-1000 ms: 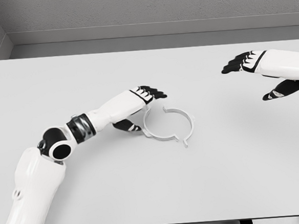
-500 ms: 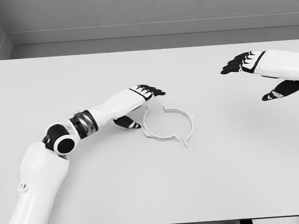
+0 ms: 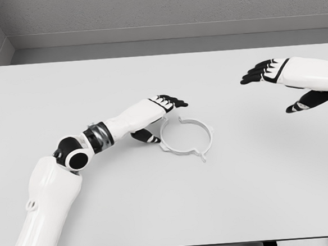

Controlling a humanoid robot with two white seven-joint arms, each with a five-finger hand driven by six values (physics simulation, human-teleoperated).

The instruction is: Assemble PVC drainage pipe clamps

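Note:
Two white half-ring clamp pieces lie on the white table (image 3: 169,201), facing each other to form a rough circle: the left half (image 3: 166,141) and the right half (image 3: 204,138). My left hand (image 3: 159,119) hovers at the ring's left edge, fingers stretched over its top left and thumb (image 3: 145,136) low beside the left half. The hand is open and holds nothing. My right hand (image 3: 277,84) floats far right, well away from the clamp, fingers spread and empty.
The table runs back to a grey wall. Its front edge lies near the bottom of the view.
My left hand has shifted slightly right and the left clamp half has slid right with it, narrowing the gap in the ring. The right hand drifted a little left and down.

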